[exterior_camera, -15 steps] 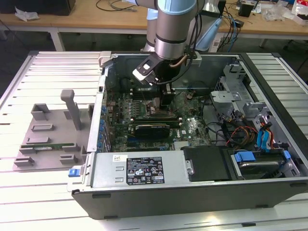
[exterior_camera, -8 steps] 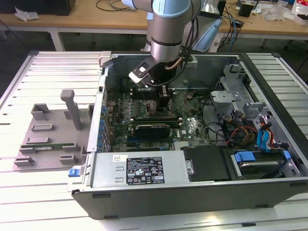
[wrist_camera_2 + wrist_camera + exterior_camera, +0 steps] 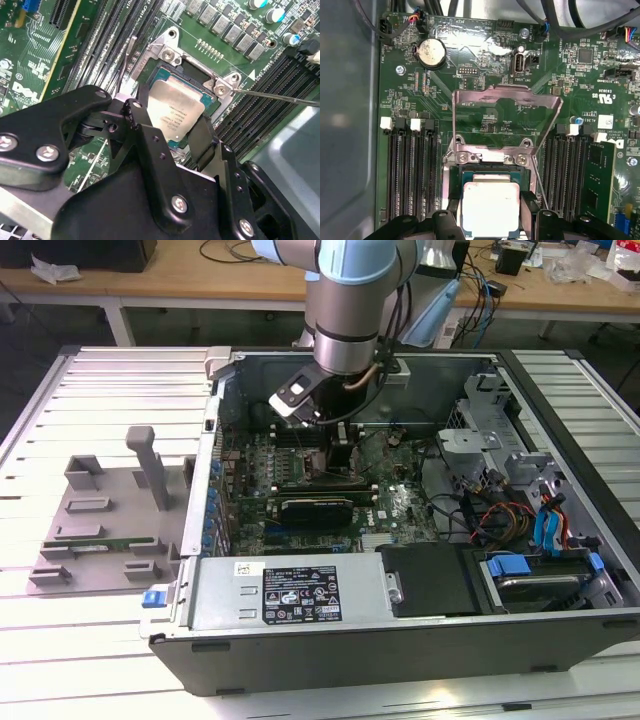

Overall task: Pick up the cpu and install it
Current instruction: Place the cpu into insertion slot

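While the gripper [image 3: 490,216] pinches the cpu [image 3: 490,202] by two opposite edges low over the open socket frame [image 3: 490,158], with the load plate [image 3: 495,91] raised, any tilt or lateral offset at seating could bend socket contacts or jam a corner.

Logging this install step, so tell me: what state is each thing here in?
cpu: over the socket, held at two edges.
gripper: shut on the cpu.
socket load plate: swung open.
socket lever: unlatched.
computer case: side open, board exposed.
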Robot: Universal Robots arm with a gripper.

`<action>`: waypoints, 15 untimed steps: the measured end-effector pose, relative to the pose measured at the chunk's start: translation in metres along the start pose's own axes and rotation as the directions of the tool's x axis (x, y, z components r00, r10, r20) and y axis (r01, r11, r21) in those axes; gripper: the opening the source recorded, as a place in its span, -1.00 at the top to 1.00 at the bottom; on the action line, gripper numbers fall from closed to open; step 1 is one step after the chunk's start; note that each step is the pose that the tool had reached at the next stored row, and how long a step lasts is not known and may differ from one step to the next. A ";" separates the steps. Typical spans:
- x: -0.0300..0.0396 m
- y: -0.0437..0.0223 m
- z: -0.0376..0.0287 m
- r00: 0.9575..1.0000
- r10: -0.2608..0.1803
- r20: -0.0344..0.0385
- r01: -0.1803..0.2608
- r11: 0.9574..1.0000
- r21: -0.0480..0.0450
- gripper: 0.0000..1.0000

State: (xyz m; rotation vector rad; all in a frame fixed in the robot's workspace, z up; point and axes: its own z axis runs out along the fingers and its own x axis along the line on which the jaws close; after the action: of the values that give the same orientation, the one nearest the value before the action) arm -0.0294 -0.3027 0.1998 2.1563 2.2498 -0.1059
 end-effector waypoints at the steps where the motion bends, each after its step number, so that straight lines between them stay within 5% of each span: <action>1: 0.0000 0.0003 0.0004 1.000 0.000 0.000 0.000 1.000 0.000 -0.10; 15: -0.0011 0.0013 0.0013 1.000 0.014 -0.001 -0.014 1.000 0.001 -0.25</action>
State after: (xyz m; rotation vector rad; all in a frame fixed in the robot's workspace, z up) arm -0.0281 -0.3038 0.1985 2.1730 2.2345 -0.1060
